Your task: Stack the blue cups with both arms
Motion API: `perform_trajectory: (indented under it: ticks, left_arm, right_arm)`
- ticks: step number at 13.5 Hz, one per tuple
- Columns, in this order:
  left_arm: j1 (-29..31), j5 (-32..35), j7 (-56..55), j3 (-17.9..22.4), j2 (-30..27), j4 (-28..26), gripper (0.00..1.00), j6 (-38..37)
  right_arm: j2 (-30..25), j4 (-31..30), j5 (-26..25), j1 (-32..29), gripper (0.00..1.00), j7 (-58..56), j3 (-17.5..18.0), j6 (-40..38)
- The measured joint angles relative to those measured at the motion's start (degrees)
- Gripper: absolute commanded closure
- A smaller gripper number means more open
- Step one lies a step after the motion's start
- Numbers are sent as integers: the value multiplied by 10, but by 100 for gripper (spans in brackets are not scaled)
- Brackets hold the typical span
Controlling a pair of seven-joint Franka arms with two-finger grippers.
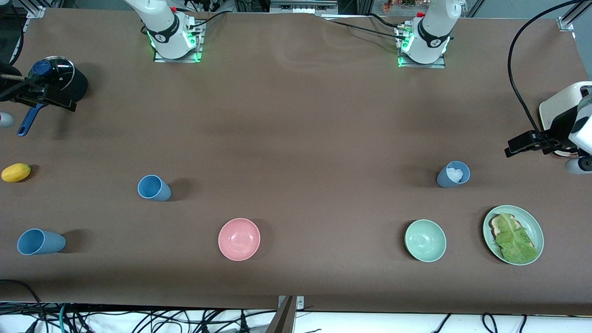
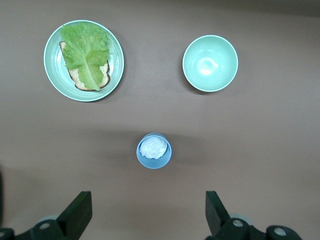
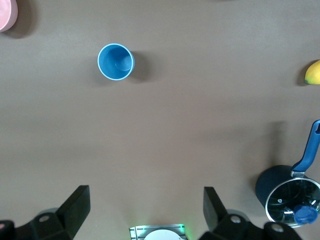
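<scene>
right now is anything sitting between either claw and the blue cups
Nothing visible does. The open left claw hangs over bare table beside the cup with the white wad; the open right claw likewise has only bare table toward the bright blue cup.

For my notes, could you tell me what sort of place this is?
Probably a robotics lab: two arm bases bolted to a brown-covered table, loose cables along its edge, and staged props like the blue cups.

bright blue cup [image 1: 154, 188] upright, empty | grey-blue cup [image 1: 40, 242] upright | third blue cup [image 1: 453, 174] upright, white wad inside
</scene>
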Motion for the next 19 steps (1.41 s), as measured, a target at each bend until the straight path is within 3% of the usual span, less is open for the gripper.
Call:
perform_trajectory:
  ticks: [13, 19]
  left_arm:
    - [1, 0, 0, 1, 12, -5, 0, -1]
    - [11, 0, -1, 7, 74, -6, 0, 4]
  right_arm:
    - [0, 0, 0, 0, 0, 0, 0, 2]
    - [0, 0, 0, -2, 0, 0, -3, 9]
